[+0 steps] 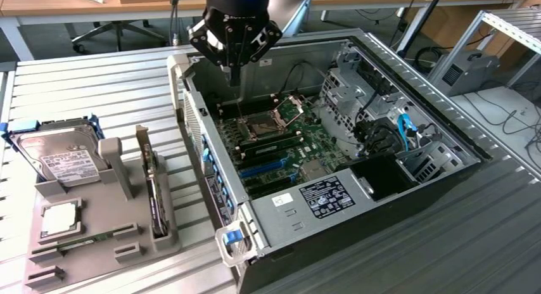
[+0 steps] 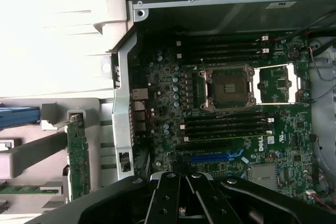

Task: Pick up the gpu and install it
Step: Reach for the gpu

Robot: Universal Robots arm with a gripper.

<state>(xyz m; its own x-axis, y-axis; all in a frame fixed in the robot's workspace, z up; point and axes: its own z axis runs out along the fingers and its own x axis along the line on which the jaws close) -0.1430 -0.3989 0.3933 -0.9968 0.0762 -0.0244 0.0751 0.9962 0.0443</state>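
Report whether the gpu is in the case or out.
Out: the gpu stands on edge in the grey holder beside the case, untouched.

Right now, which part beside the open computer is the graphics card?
Beside the open computer case, on the exterior view's left, sits a gray holder. The gpu is the thin green card standing on edge in its slot nearest the case, unlike the broad silver hard drive.

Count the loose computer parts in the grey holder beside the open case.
4: the hard drive at the far end, the gpu standing on edge nearest the case, a silver chip in the middle, a memory stick at the near end. Others may be hidden.
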